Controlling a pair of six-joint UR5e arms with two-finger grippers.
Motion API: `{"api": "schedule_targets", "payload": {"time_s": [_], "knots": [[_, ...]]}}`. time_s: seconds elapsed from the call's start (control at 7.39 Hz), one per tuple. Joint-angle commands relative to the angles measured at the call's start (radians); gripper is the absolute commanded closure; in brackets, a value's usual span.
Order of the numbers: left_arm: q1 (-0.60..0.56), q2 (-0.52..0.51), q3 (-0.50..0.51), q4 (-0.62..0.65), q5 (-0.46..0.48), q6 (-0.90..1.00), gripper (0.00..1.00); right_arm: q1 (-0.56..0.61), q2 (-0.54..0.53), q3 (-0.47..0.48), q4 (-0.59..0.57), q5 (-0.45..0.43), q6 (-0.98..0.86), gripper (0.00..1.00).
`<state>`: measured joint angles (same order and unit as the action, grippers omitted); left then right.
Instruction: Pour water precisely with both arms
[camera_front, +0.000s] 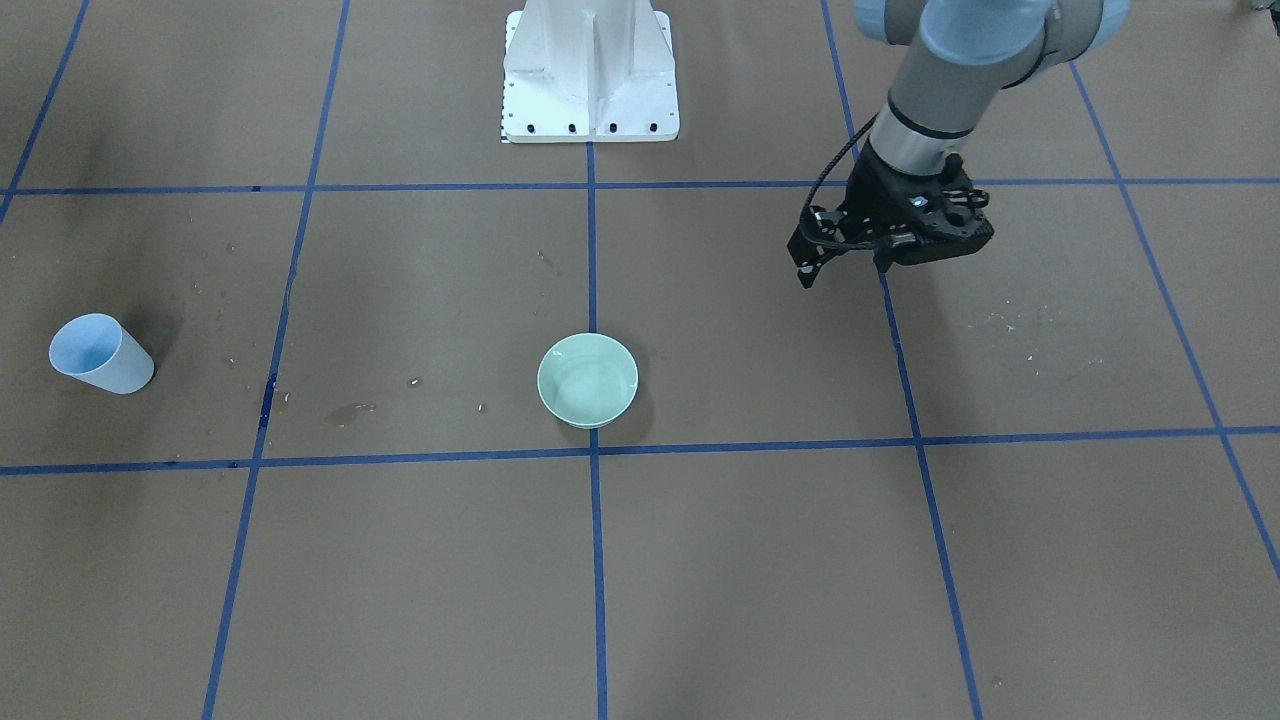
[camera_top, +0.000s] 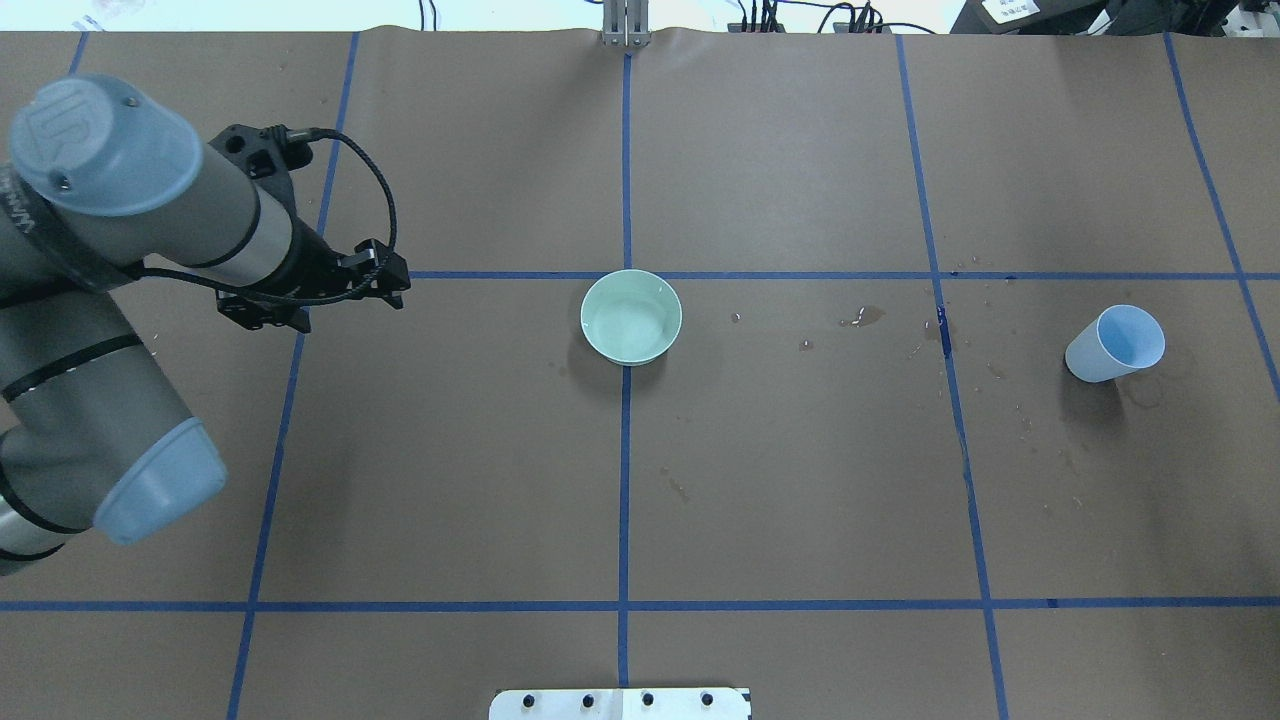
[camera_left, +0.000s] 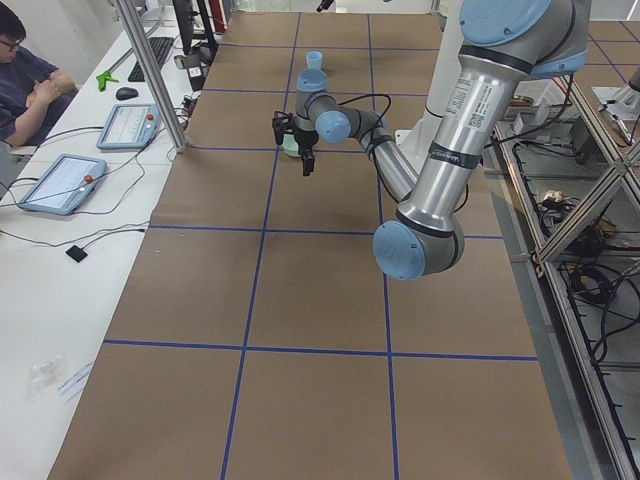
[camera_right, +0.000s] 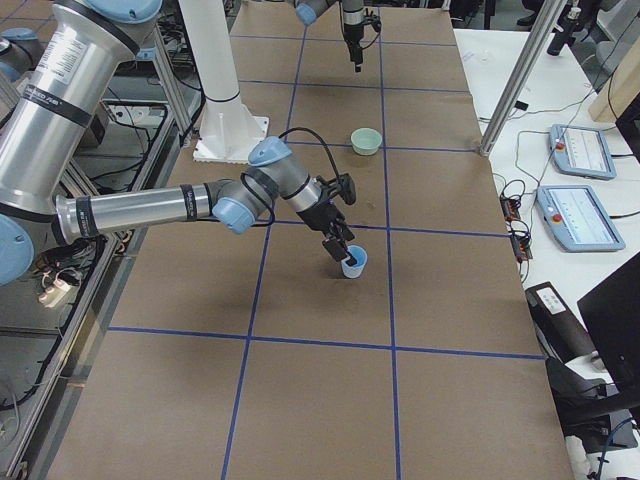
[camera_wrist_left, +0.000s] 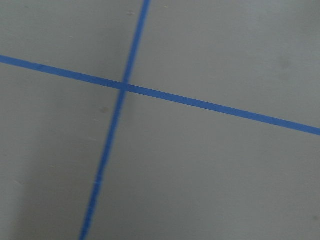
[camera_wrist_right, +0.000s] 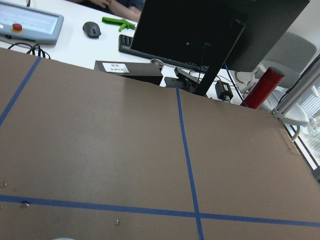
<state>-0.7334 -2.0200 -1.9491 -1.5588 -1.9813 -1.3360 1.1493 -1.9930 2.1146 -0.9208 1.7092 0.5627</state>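
1. The table (camera_top: 800, 480), covered in brown paper and squared off by blue tape lines (camera_top: 625, 480), showed in every view.
2. The left arm (camera_top: 150, 200) reached in from the robot's left, its wrist held above the paper, well apart from the bowl.
3. The right arm (camera_right: 150, 210) showed only in the right-side view, stretched high over the table toward the cup.
4. The white base (camera_front: 590, 70) stood on the centre line at the robot's side of the table.
5. The left claw (camera_front: 845, 274) pointed down with its fingers spread wide and nothing between them.
6. The right claw (camera_right: 338, 247) hung well above the cup's rim. It was wide open and did not touch the cup.
7. The pale green bowl (camera_front: 548, 365) sat on the centre line at a crossing, between the left claw and the cup.
8. The light blue cup (camera_top: 1100, 355) stood mouth up, well to the robot's right of the bowl. Whether it held anything could not be told.
9. The water (camera_front: 590, 385) lay in the bowl, clear and colourless, with the green showing through and only faint pale rings of glint marking it.
10. A small wet patch (camera_top: 868, 317), darker than the paper, lay among scattered glinting drops between bowl and cup.
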Motion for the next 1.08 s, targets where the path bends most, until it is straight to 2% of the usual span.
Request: {"api": "schedule_targets", "payload": {"time_s": [0.0, 0.14, 0.27, 0.41, 0.54, 0.68, 0.95], "knots": [[0.028, -0.113, 0.102, -0.121, 0.016, -0.109, 0.0, 0.245, 0.138, -0.163, -0.083, 0.311, -0.254, 0.01], [0.031, -0.111, 0.16, -0.273, 0.019, -0.161, 0.0, 0.315, 0.231, -0.171, -0.307, 0.376, -0.403, 0.01], [0.037, -0.117, 0.238, -0.412, 0.071, -0.195, 0.0, 0.348, 0.337, -0.171, -0.56, 0.379, -0.543, 0.01], [0.092, -0.12, 0.295, -0.497, 0.134, -0.202, 0.0, 0.365, 0.415, -0.177, -0.746, 0.379, -0.623, 0.01], [0.127, -0.155, 0.352, -0.516, 0.192, -0.203, 0.0, 0.371, 0.449, -0.191, -0.844, 0.379, -0.65, 0.01], [0.152, -0.216, 0.433, -0.517, 0.22, -0.203, 0.0, 0.371, 0.45, -0.214, -0.855, 0.392, -0.65, 0.01], [0.181, -0.243, 0.475, -0.509, 0.222, -0.203, 0.0, 0.371, 0.444, -0.266, -0.848, 0.453, -0.65, 0.01]]}}
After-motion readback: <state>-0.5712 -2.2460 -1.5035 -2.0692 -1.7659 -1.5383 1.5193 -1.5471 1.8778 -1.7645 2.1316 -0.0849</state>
